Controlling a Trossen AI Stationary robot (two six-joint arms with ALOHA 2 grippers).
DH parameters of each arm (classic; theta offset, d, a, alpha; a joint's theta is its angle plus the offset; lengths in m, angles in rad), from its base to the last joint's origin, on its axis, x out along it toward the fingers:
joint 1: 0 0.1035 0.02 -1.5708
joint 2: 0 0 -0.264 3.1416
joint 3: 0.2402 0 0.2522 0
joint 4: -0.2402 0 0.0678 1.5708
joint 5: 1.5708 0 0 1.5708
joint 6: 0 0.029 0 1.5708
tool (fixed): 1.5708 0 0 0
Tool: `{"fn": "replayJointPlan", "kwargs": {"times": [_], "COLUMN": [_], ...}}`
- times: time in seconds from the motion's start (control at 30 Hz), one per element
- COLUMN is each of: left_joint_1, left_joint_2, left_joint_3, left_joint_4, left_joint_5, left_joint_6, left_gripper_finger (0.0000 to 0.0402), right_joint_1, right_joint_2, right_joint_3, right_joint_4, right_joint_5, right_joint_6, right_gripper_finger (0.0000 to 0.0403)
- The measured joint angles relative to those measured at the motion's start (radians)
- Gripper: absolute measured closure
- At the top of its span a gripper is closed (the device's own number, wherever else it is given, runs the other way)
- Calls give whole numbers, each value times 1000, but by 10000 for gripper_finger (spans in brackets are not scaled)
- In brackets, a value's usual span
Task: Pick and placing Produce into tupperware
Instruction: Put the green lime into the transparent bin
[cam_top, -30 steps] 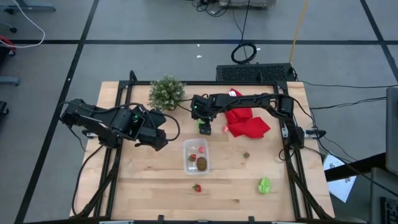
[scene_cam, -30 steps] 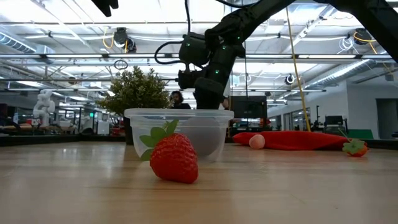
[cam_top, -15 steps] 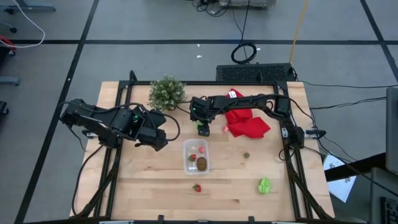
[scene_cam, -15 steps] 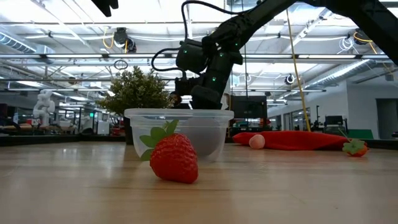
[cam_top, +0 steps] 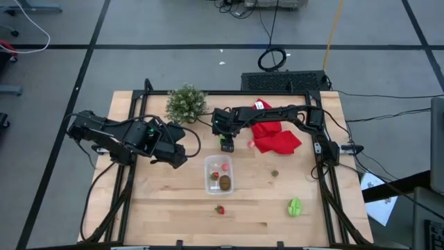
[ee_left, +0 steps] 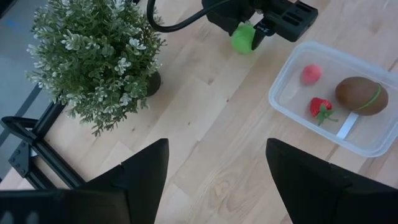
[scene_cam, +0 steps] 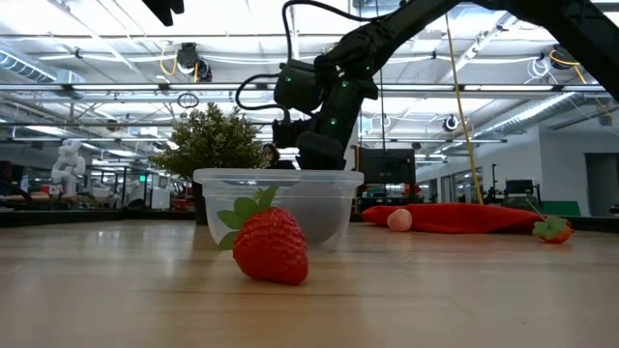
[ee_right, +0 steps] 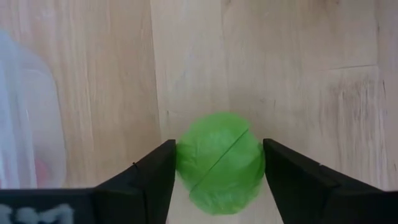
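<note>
**Green ball held just behind the tub**

A round green toy piece (ee_right: 219, 160), smooth with a single crease across it, sits clamped between the two dark fingers (ee_right: 144, 180) of the right gripper (cam_top: 227, 144). It rests on bare wood just beside the far end of the tupperware (cam_top: 219, 173), outside its rim.

The tupperware is one clear rectangular tub with rounded corners, near the middle of the desk (cam_top: 166, 208). It contains three pieces: a brown oval with a green stripe (ee_left: 361, 96), one small red strawberry with green leaves (ee_left: 321, 107) and one small pink ball (ee_left: 311, 73).

Four more pieces lie loose on the desk: a red strawberry (cam_top: 220, 209) just in front of the tub, a light green leafy piece (cam_top: 295, 206) near the front right, a tiny dark piece (cam_top: 275, 173) to the right of the tub, and a small pink one (cam_top: 250, 144) at the edge of the red cloth (cam_top: 274, 135).

One bushy potted plant (cam_top: 186, 103) stands at the back, left of the right gripper.

The left gripper (cam_top: 177, 154) waits over the desk's left side, well apart from the tub, its fingers (ee_left: 144, 174) spread wide with nothing between them.
</note>
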State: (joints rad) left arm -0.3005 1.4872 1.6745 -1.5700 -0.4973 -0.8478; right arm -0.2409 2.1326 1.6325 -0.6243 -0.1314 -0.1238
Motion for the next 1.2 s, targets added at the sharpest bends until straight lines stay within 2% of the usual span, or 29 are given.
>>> {"fn": "replayJointPlan", "kwargs": {"times": [0.63,0.8,1.0,1.2], "left_joint_1": [-1,-1,-1,-1], "left_joint_2": [0,0,0,0], "left_joint_3": [0,0,0,0], "left_joint_4": [0,1,1,0], "left_joint_5": [1,1,3,1], "left_joint_6": [-7,-10,-11,4], "left_gripper_finger": [128,128,128,128], "right_joint_1": [-19,-30,-23,59], "right_joint_2": [-14,-69,-144,-199], "right_joint_3": [18,42,41,41], "right_joint_4": [-15,-39,-73,-112], "right_joint_5": [9,55,53,48], "right_joint_6": [-4,-17,7,55], "right_gripper_finger": [192,191,191,191]}}
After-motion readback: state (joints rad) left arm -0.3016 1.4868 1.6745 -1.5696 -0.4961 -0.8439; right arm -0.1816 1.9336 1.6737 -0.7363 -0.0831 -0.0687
